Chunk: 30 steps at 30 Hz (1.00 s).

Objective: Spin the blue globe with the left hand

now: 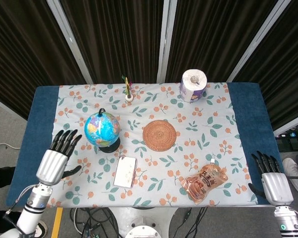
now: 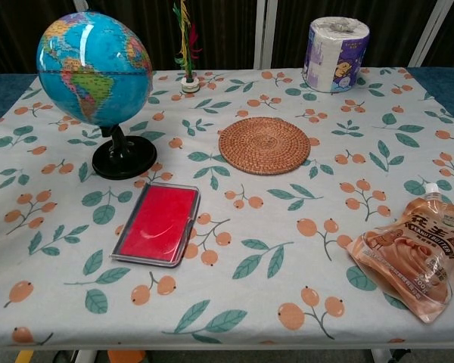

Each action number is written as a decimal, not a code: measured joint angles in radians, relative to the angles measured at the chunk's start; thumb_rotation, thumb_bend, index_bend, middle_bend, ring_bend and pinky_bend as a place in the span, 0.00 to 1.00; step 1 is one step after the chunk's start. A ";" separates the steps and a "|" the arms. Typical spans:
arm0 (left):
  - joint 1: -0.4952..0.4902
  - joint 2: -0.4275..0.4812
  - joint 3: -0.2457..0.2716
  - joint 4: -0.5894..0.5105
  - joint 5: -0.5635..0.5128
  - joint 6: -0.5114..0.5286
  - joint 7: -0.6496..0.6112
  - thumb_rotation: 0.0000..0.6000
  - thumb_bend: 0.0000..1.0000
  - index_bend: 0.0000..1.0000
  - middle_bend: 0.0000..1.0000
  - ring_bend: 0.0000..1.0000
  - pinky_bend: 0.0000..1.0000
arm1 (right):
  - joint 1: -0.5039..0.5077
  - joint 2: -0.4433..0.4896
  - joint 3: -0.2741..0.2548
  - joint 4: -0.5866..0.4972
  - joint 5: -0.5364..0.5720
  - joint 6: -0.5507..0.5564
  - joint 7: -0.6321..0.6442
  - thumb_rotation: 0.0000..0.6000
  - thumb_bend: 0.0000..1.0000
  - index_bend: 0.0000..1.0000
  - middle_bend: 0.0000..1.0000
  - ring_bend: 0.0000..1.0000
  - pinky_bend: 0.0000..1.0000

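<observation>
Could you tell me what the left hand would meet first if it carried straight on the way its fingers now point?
Probably the blue globe on its black stand. The open left hand points up and slightly right, but the line may pass just left of the globe; depth is unclear.
</observation>
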 measured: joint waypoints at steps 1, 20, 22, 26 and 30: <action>-0.012 -0.002 0.000 -0.004 0.011 -0.010 0.005 1.00 0.00 0.03 0.00 0.00 0.00 | 0.000 0.000 0.000 0.001 0.001 -0.001 0.001 1.00 0.14 0.00 0.00 0.00 0.00; -0.081 -0.048 -0.009 -0.024 -0.035 -0.119 0.068 1.00 0.00 0.03 0.00 0.00 0.00 | 0.000 0.000 0.001 0.009 0.001 0.000 0.013 1.00 0.14 0.00 0.00 0.00 0.00; -0.070 -0.042 -0.005 -0.023 -0.044 -0.109 0.063 1.00 0.00 0.03 0.00 0.00 0.00 | 0.000 0.001 0.001 0.007 0.000 0.002 0.012 1.00 0.14 0.00 0.00 0.00 0.00; -0.041 -0.030 0.008 -0.012 -0.071 -0.091 0.046 1.00 0.00 0.03 0.00 0.00 0.00 | 0.000 0.001 0.001 0.008 0.004 -0.001 0.013 1.00 0.14 0.00 0.00 0.00 0.00; 0.000 -0.015 0.017 0.009 -0.135 -0.078 0.016 1.00 0.00 0.03 0.00 0.00 0.00 | -0.001 0.002 0.001 0.009 0.005 -0.001 0.013 1.00 0.14 0.00 0.00 0.00 0.00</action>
